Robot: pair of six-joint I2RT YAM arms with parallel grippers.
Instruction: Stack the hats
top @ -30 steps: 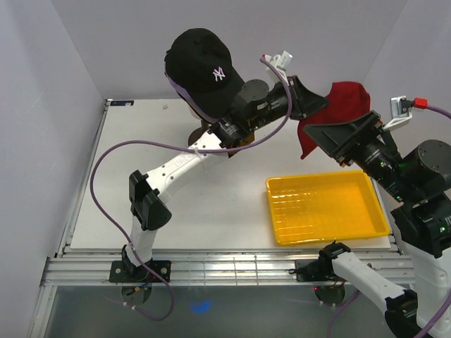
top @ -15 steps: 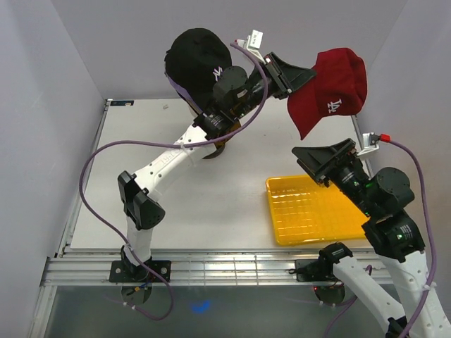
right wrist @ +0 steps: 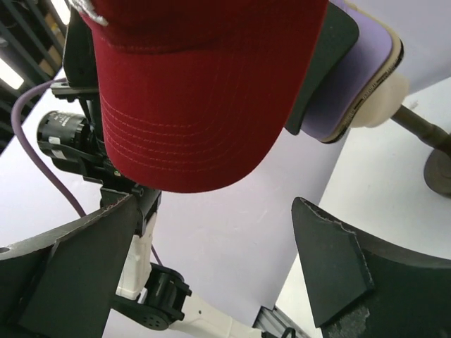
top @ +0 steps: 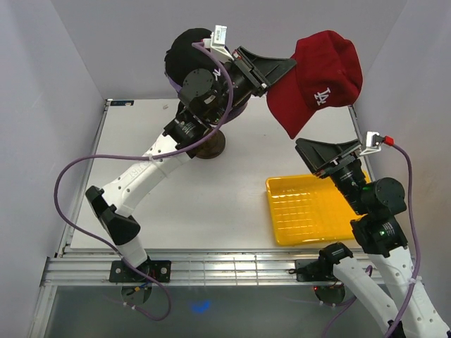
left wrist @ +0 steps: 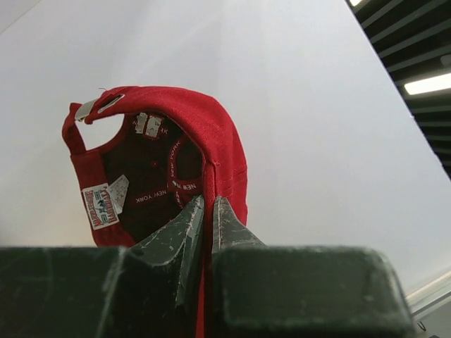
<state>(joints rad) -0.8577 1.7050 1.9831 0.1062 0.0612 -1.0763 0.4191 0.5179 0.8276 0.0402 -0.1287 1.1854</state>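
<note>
Pinches red cap [top: 320,84] in left gripper [top: 290,65], right of stack [top: 182,56]. Shows right gripper [top: 320,153] spread, empty. Leaves red cap to place.

Left of the red cap [top: 320,81], the black cap [top: 180,49] is mostly hidden behind the left arm [top: 201,91], logo partly seen. Right wrist view cuts the red cap's crown at the top edge. In left wrist view, its lower rim sits behind the left gripper [left wrist: 208,204].

White arms [top: 151,165], black joints [top: 116,222], purple cables [top: 57,197]
</note>
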